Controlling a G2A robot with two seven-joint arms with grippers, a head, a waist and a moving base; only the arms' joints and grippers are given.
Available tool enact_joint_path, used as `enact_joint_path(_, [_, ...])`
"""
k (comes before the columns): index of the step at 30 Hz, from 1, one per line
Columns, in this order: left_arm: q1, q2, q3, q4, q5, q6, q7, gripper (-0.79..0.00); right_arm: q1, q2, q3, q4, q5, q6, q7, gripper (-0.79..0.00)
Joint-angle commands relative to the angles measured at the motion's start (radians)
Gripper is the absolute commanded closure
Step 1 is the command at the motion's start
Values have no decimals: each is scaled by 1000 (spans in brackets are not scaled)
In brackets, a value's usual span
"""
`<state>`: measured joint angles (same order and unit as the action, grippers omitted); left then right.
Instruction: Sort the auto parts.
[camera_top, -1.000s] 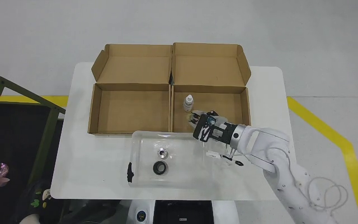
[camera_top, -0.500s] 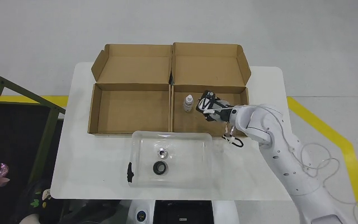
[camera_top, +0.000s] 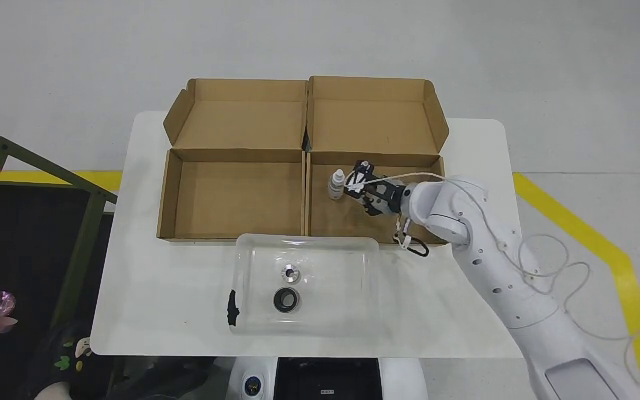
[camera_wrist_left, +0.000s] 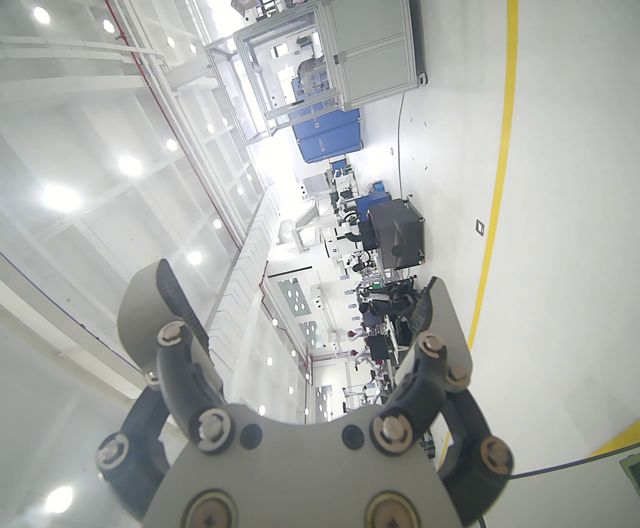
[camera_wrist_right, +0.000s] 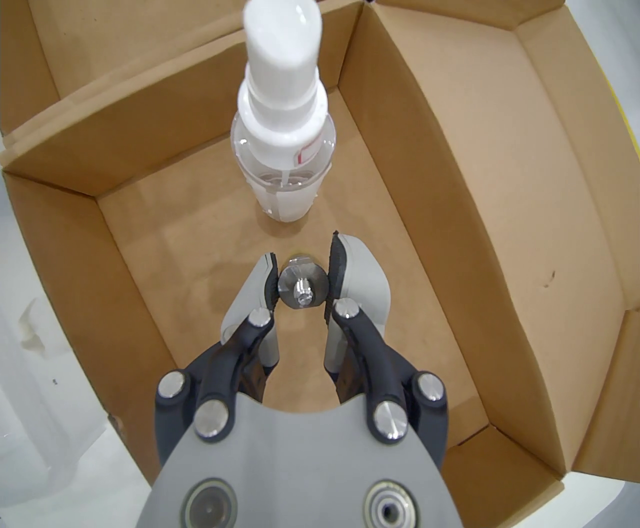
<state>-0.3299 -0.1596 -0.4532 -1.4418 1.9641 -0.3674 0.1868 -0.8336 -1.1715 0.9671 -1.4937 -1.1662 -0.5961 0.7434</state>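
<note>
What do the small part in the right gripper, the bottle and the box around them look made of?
Small part: probably metal, with a bright silvery sheen and a machined look. Bottle: clear glossy plastic body with an opaque white plastic cap, apparently. Box: brown cardboard, matte, with folded creases.

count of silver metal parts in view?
2. One part is between the right gripper's fingers over the right box, near the bottle; the other part lies in the clear bin. More may be hidden.

Right pincer (camera_wrist_right: 303, 280) tight, left pincer (camera_wrist_left: 300, 287) agape.
</note>
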Motion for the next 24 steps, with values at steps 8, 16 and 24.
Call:
enact_joint_path(8, [0,0,0,0,0,0,0,-785,26,-11,-34,47,1,15,11,-123])
enact_joint_path(16, [0,0,0,0,0,0,0,-785,13,-9,-22,25,0,24,-1,-336])
enact_joint_path(24, [0,0,0,0,0,0,0,-785,-94,22,75,-181,-39,15,-30,-376])
